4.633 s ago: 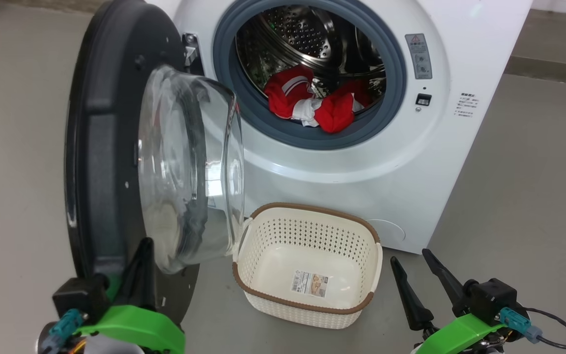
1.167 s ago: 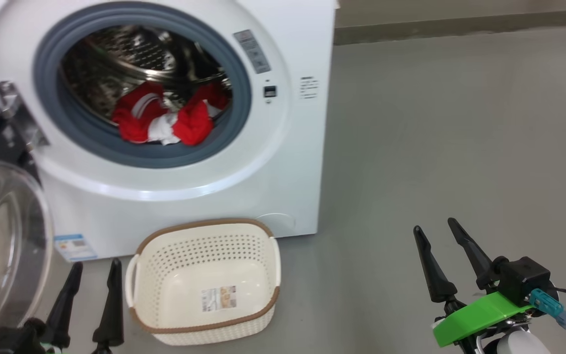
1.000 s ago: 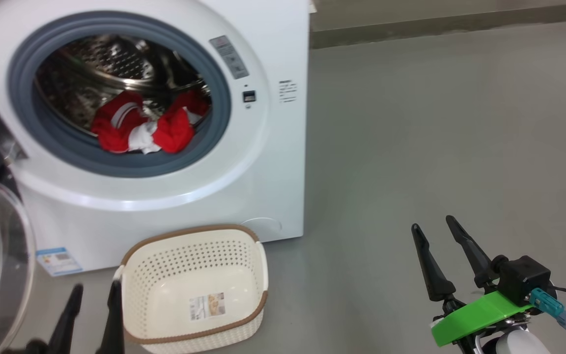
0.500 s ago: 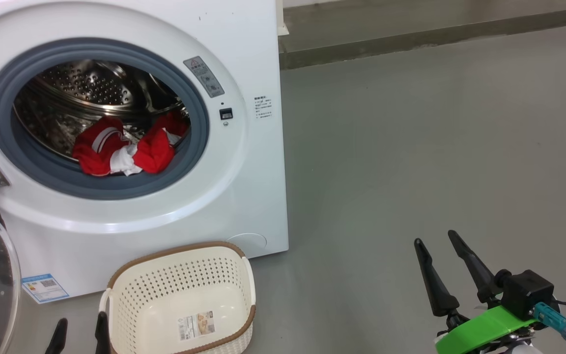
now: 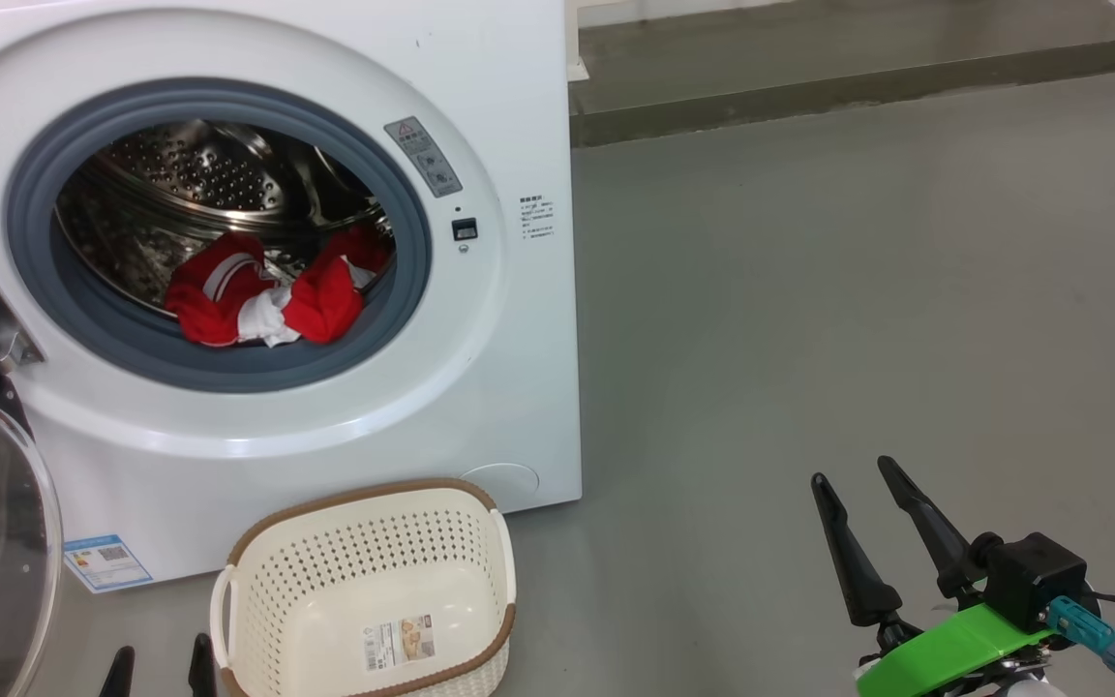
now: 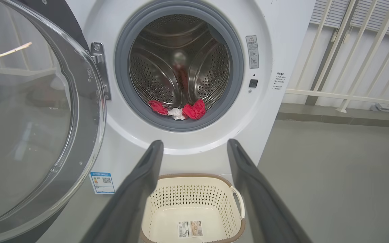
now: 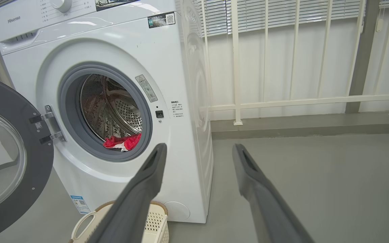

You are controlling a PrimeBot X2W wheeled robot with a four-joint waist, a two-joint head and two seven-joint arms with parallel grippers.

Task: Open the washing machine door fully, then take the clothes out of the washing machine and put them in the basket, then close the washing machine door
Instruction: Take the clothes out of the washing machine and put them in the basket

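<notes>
grey concrete floor (image 5: 809,290), white railing (image 7: 265,101) behind. washing machine (image 5: 528,407) stands w/ its door (image 6: 39,118) swung wide to its left side. red clothes (image 5: 267,302) lie inside at the drum's front lip. basket (image 5: 364,537) sits on the floor just in front of the machine. left gripper (image 6: 195,143) hangs just left of the basket, jaws apart, holding nothing. right gripper (image 5: 852,471) is well off to the right, jaws spread too.

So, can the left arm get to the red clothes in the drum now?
Probably yes: the door is swung aside, nothing blocks the drum, and the clothes lie at its front edge.
</notes>
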